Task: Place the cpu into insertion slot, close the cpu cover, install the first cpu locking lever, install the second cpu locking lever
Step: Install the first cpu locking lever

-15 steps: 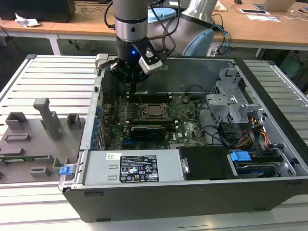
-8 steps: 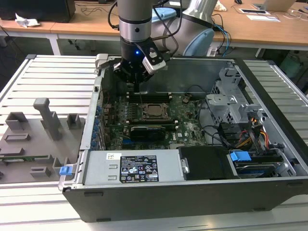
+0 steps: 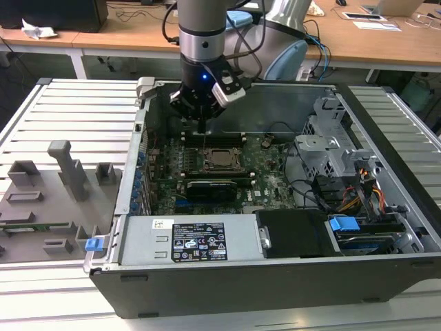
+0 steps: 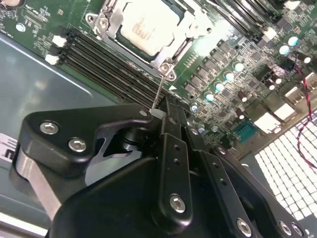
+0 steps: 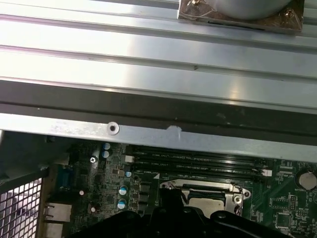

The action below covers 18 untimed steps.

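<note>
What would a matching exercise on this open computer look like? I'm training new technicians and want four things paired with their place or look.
Things:
1. cpu
2. cpu cover
3. memory slots
4. gripper

Descriptions:
A. long and black, running beside the framed chip
B. hangs above the green circuit board, close to a corner of the frame
C. silver-grey square seated inside the frame's window
D. metal frame lying flat around the chip

Pairs: 1-C, 2-D, 3-A, 4-B
</note>
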Available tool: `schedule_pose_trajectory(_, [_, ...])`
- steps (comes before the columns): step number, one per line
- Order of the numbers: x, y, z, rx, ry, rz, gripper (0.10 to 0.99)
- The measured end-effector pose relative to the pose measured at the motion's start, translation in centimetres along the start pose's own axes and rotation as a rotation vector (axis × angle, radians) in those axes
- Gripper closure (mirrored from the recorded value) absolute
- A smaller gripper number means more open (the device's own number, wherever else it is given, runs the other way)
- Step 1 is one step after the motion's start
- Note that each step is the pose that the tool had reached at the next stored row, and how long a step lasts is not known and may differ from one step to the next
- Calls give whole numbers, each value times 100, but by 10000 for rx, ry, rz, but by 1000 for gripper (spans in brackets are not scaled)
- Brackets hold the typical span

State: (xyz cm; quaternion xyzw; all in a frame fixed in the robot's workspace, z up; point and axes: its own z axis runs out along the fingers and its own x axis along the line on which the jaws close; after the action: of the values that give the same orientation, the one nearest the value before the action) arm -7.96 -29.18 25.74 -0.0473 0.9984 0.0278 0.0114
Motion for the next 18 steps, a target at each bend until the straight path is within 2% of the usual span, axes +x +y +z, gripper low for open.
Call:
schedule_pose_trajectory(13, [-180,-20,43,-19,-2,2,980])
schedule_pose_trajectory(14, [-186,-21,44,-102,-8,5,980])
schedule_pose_trajectory(16, [-190,-23,48,-377,-38,41,980])
schedule_pose_trajectory(18, [-191,-23,52,-407,-43,78,980])
